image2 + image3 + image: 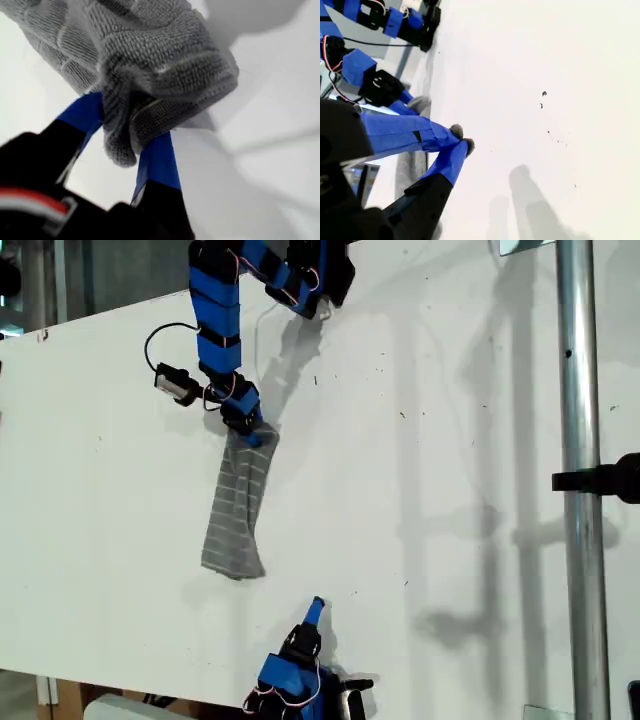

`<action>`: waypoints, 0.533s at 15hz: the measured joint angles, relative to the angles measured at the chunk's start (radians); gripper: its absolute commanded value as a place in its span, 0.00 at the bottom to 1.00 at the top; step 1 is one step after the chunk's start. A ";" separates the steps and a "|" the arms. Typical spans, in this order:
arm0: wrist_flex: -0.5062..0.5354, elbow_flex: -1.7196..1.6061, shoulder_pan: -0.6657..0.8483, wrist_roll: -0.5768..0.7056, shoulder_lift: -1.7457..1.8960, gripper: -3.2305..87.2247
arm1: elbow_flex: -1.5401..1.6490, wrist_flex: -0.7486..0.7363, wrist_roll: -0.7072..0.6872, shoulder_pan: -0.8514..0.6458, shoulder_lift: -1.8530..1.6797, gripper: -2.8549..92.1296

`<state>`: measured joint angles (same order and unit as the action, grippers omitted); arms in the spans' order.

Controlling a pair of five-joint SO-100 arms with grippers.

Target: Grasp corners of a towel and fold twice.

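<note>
The grey striped towel [238, 512] lies bunched into a narrow strip on the white table [430, 490], running from my first gripper toward the near edge. My first gripper [250, 432] is shut on the strip's far end. In the first wrist view its blue fingers [159, 160] pinch a thick gather of towel [165, 60], and the corners cannot be told apart in the folds. My second gripper [315, 608] stands near the table's front edge, apart from the towel, shut with nothing in it. The second wrist view shows its tips [462, 142] meeting, with the towel [412, 170] behind them.
A metal pole [580, 440] with a black clamp [605, 480] stands at the exterior view's right. The first arm's blue links [218, 320] and a black cable [160, 340] occupy the table's far side. Bare white tabletop spreads to the exterior view's right of the towel.
</note>
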<state>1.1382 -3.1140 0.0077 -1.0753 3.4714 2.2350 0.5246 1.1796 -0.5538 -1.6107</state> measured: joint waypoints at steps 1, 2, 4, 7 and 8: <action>0.000 0.000 0.000 0.000 0.000 0.01 | 0.009 0.095 -0.035 0.000 -0.043 0.03; 0.000 0.000 0.000 0.002 0.000 0.01 | 0.060 0.207 -0.048 0.011 -0.144 0.03; 0.000 0.000 0.009 0.008 0.000 0.01 | 0.192 0.431 -0.029 0.069 -0.466 0.03; 0.000 0.000 0.011 0.009 0.000 0.01 | 0.224 0.907 0.091 0.189 -1.008 0.03; 0.000 0.000 0.011 0.011 0.000 0.01 | 0.224 0.946 0.107 0.232 -1.094 0.03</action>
<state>1.1382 -3.1140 0.0184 -1.0646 3.4714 2.4590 1.4711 1.2870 -0.3221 -2.7044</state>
